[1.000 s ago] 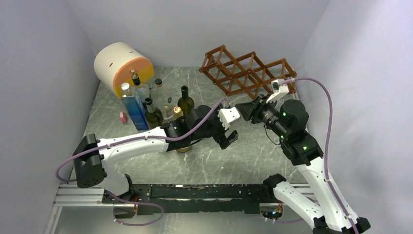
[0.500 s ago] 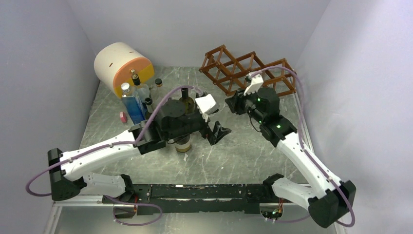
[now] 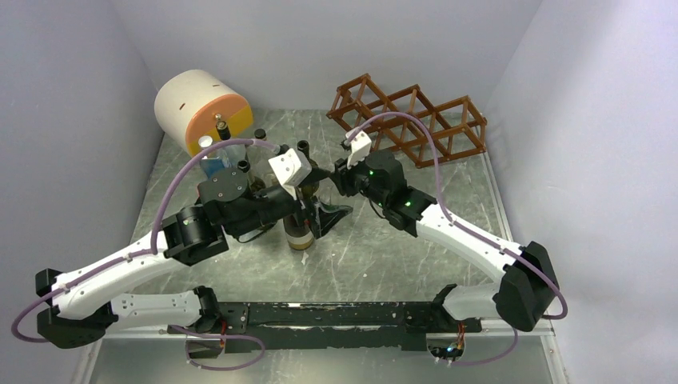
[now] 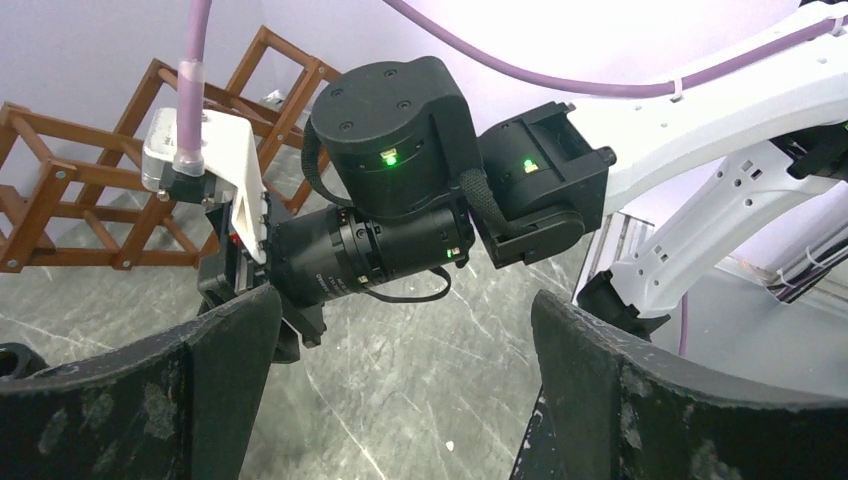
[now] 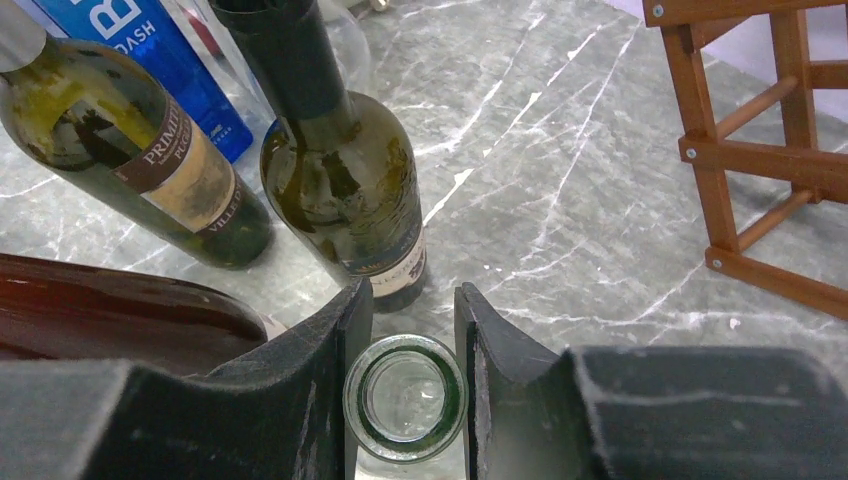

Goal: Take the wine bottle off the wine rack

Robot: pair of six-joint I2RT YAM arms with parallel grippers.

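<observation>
Between your two arms, the wine bottle (image 5: 405, 398) stands on the tabletop (image 5: 560, 150), with the right fingers (image 5: 320, 390) clenched on its neck and the left fingers (image 4: 200, 390) spread, holding nothing. Release crookedly and you may tip it into the green bottle (image 5: 345, 190) just beside. Beyond, the wine rack (image 5: 715, 200) stands apart.

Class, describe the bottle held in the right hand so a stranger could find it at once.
On the grey marble table, a cluster of bottles stands left of the wooden wine rack. The wine bottle is the one whose neck the right hand pinches. Unlike its black-necked neighbour, its pale green mouth stands open.
</observation>
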